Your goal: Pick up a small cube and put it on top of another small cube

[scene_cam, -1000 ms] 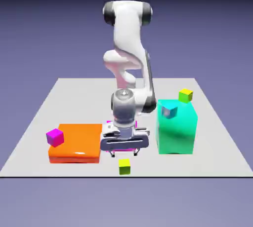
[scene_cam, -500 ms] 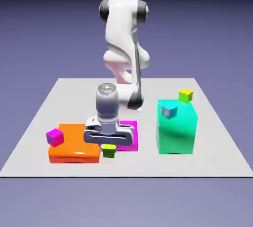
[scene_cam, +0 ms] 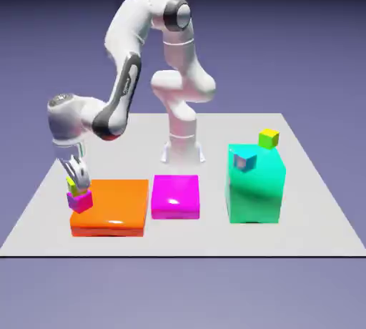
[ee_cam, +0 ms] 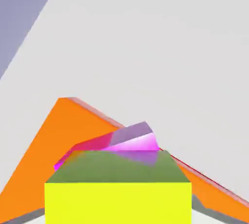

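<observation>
Lime small cube [scene_cam: 72, 188], unmarked, has travelled from the table's front onto the magenta cube [scene_cam: 80, 201] atop the orange block [scene_cam: 114, 206], gripper [scene_cam: 76, 177] fingers closed on it.

My small cube [scene_cam: 73, 187] is yellow-green, the other small cube [scene_cam: 80, 201] beneath it magenta-purple, both over a bright orange slab [scene_cam: 114, 207]. Nearby I see a flat magenta block [scene_cam: 175, 196], a tall teal block [scene_cam: 255, 184] carrying a grey-blue cube [scene_cam: 244, 161], another lime cube [scene_cam: 269, 137], and the pale grey table [scene_cam: 307, 199].

2 lime cubes [scene_cam: 72, 187] [scene_cam: 269, 138], 1 purple cube [scene_cam: 80, 201], 1 grey-blue cube [scene_cam: 244, 161], 3 blocks [scene_cam: 114, 206] [scene_cam: 175, 196] [scene_cam: 256, 188].
</observation>
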You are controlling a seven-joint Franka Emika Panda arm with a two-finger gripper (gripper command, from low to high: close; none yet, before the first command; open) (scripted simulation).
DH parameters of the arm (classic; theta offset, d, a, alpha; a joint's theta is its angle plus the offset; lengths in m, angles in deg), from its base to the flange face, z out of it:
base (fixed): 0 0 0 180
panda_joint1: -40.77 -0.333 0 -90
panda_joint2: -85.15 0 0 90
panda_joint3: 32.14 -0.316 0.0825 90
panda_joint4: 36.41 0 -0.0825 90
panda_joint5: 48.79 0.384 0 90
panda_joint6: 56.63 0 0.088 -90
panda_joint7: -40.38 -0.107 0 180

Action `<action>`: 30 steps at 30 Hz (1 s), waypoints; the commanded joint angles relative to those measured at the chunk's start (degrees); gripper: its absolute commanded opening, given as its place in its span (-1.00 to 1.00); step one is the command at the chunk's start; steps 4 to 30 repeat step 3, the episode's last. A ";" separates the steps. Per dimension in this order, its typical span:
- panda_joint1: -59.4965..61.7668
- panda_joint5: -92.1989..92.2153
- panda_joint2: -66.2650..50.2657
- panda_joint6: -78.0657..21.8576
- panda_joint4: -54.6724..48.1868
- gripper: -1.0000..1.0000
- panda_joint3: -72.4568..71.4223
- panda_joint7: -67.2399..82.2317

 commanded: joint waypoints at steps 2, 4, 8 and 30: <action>-0.73 -2.23 4.14 -4.98 -1.09 1.00 0.95 -1.57; -1.03 -3.16 5.86 -7.05 -1.54 1.00 1.35 -2.22; -1.03 -3.16 5.86 -7.05 -1.54 1.00 1.35 -2.22; -1.03 -3.16 5.86 -7.05 -1.54 1.00 1.35 -2.22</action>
